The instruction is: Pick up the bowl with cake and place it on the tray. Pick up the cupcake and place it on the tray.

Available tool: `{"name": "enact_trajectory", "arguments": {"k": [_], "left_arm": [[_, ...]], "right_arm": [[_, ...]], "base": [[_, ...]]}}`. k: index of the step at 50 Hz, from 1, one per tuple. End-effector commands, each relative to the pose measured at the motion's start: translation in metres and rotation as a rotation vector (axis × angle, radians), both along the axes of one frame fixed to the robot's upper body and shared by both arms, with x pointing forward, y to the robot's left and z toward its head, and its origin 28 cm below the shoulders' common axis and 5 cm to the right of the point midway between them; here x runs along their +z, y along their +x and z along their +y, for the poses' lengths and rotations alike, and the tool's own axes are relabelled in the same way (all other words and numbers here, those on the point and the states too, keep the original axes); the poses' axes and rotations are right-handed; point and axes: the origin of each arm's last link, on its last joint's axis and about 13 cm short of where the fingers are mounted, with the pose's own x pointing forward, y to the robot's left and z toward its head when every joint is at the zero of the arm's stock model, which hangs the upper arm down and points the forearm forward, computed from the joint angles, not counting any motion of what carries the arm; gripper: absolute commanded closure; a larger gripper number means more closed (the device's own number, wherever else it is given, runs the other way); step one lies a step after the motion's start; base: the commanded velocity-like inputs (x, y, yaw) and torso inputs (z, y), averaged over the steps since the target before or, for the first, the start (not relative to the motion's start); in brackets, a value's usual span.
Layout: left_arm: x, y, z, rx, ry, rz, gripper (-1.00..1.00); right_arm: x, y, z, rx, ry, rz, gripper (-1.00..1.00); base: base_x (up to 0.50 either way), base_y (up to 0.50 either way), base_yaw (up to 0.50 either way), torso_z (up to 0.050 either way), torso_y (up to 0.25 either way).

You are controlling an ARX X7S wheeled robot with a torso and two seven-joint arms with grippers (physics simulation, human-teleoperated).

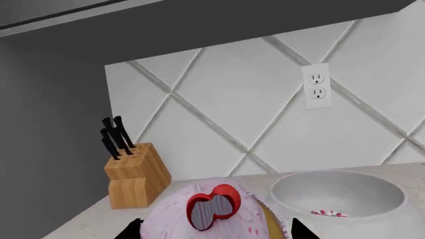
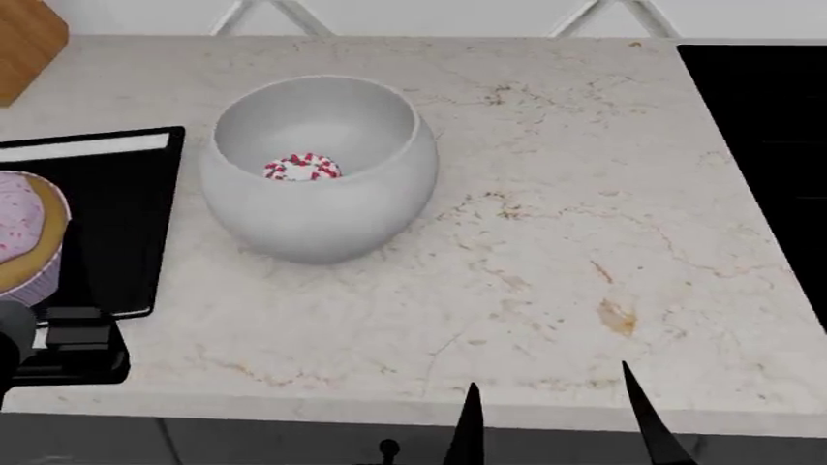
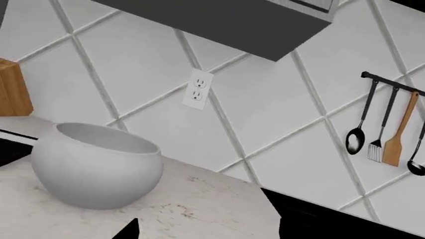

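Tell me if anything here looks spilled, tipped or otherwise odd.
Nothing looks spilled or tipped. The bowl stands upright on the counter beside the tray, with the cake inside. One oddity: in the left wrist view a cherry on the cupcake shows a flat grey patch, likely a render glitch.

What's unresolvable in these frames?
- Cupcake: head view crops it at the frame edge; contact with the tray unclear.
- Left gripper: only fingertips show in the left wrist view; grip unconfirmed.
- Cake: mostly hidden behind the bowl rim there.
- Tray: cut off in the head view.
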Motion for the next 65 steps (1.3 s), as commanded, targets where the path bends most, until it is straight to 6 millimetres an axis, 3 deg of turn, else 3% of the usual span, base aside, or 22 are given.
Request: {"name": "enact_trajectory", "arguments": {"k": [1,35,50,61,65], "left_arm": [[0.001,-0.001,-0.001,-0.001,-0.025,-0.005,1.0],[0.002,0.0,-0.002,0.0,-0.029,-0.011,1.0],[0.001,-0.001,-0.002,0.0,-0.03,-0.009,1.0],[0.002,-0.001,-0.002,0.0,-0.031,-0.011,1.0],[0.004,-0.001,-0.002,0.0,-0.03,-0.016,1.0]], "right_arm": [[0.0,0.0,0.0,0.001,-0.002,0.0,-1.0],[0.001,0.0,-0.001,0.01,0.003,0.0,-1.0],[0.001,0.0,-0.001,0.018,0.022,0.014,-1.0],[0.003,0.0,-0.001,0.017,-0.01,0.012,-1.0],[0.016,-0.001,-0.004,0.004,-0.028,-0.007,-1.0]], "base": [[0.0,0.5,0.0,0.0,0.0],[0.0,0.5,0.0,0.0,0.0],[0.0,0.0,0.0,0.0,0.0],[0.46,0.0,0.0,0.0,0.0],[0.0,0.0,0.0,0.004,0.003]]}}
